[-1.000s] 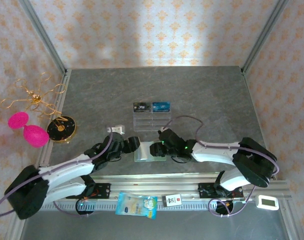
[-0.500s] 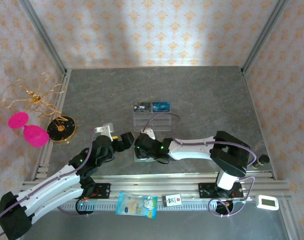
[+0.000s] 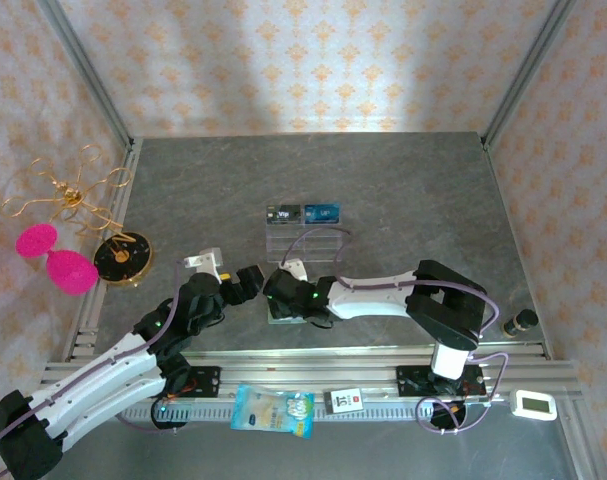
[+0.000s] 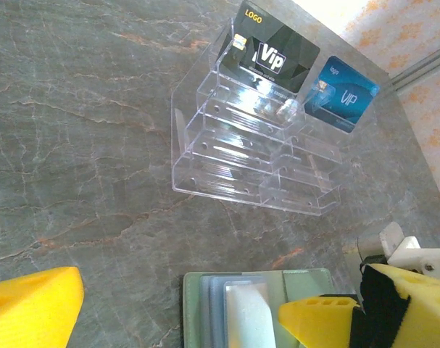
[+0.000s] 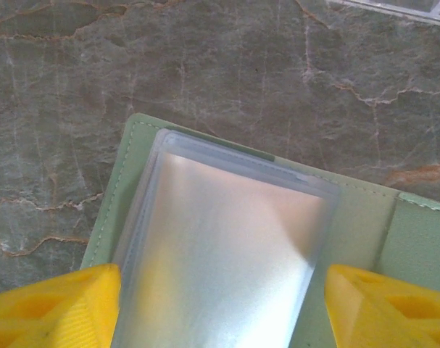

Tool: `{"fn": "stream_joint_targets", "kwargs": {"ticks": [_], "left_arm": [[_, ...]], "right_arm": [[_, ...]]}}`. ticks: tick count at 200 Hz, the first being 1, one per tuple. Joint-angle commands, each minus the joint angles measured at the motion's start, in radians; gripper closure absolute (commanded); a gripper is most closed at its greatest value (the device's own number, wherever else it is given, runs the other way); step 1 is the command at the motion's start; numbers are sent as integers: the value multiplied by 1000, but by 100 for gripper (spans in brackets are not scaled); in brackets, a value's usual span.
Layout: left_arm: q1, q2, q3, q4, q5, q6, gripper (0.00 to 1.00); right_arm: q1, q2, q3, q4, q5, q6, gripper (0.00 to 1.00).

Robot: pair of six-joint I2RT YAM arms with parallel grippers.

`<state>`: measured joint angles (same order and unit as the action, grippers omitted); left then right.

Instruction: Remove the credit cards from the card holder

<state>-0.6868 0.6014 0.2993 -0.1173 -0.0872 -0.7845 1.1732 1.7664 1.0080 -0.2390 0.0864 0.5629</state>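
The sage-green card holder (image 3: 275,318) lies open on the table near the front edge, mostly under my right gripper (image 3: 283,295). In the right wrist view, its stack of clear pockets (image 5: 220,246) gleams white between the yellow fingers of my right gripper (image 5: 220,312), which is open and straddles the stack. The glare hides any single card there. In the left wrist view, a whitish credit card (image 4: 245,312) shows inside the pockets of the card holder (image 4: 306,279). My left gripper (image 4: 180,319) is wide open just short of the holder's near end, holding nothing.
A clear acrylic rack (image 3: 303,232) stands just beyond the holder with a black card (image 4: 274,54) and a blue card (image 4: 343,94) in its top tier. A gold wire ornament (image 3: 68,195), pink pieces (image 3: 55,255) and a black disc (image 3: 121,258) sit at the left wall.
My right arm has swung left and its gripper now sits over the holder, jaws wider. My left gripper has drawn back to the left and opened fully.
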Motion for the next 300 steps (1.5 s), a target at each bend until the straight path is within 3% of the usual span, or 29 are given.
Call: {"fn": "stream_joint_targets", "kwargs": {"ticks": [1,92,117,141,167,217,230,258,288,300], "left_arm": [[3,-14,-16,-20,-12,3,1],[3,-8,-14,-35,-15,12,1],[3,3,-17,-28,3,14,1],[3,24,-34,7,38,13,4],[3,69,-59,62,88,5,18],[-9,207,-75,194,186,5,53],[-24,250,-72,228,204,5,61],[-78,325,-68,323,222,-2,88],[-101,416,-61,399,255,-7,100],[-102,461,-55,408,262,-13,100]], "right_arm": [[17,-9,14,14,19,-11,25],[17,71,10,-11,-11,-18,29],[16,61,-19,0,-20,-9,36],[15,49,-44,16,-20,-2,53],[17,28,-68,44,-10,6,69],[15,1,-94,73,8,12,87],[15,-6,-99,77,10,14,88],[15,-10,-108,80,11,19,91],[15,-19,-121,87,10,26,92],[16,-25,-127,91,10,29,92]]}}
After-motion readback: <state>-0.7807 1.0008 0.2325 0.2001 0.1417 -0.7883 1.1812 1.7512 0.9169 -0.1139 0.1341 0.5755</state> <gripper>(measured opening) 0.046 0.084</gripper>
